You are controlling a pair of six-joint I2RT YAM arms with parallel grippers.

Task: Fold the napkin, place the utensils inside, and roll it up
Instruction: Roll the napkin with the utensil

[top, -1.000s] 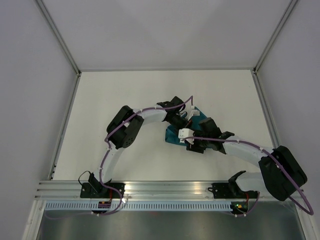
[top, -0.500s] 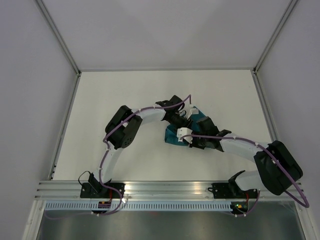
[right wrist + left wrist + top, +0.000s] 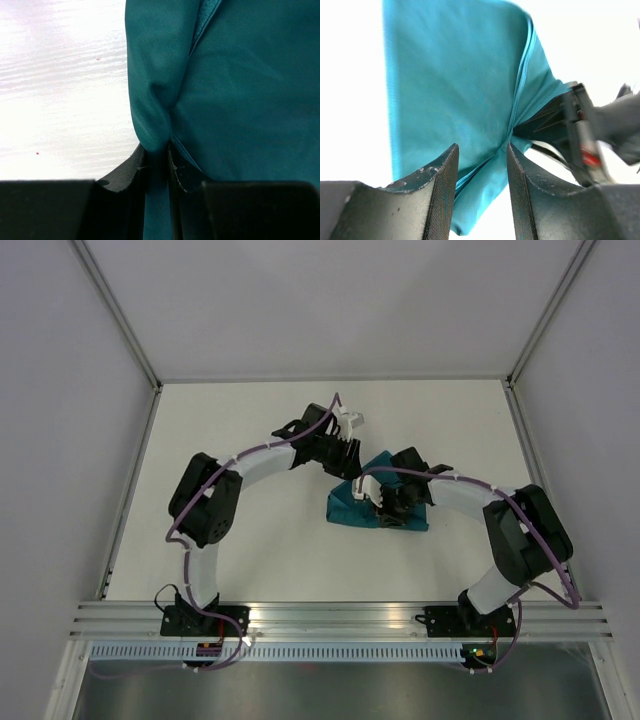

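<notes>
Teal napkin (image 3: 348, 510) lies bunched into a folded wedge near the middle of the desk (image 3: 250, 420). Right hand (image 3: 156, 150) is clamped on a pinched ridge of cloth toward the napkin's right end. Left hand (image 3: 480, 150) hangs just beyond the napkin's far edge, fingers apart, gripping nothing. No utensils show — perhaps hidden inside. With only 1 hand gripping, a pull could drag the whole bundle and undo the fold — or spill anything tucked within.

A white table (image 3: 250, 420) sits between pale walls (image 3: 60, 390), with a silver aluminium rail (image 3: 330, 615) along its near edge.
</notes>
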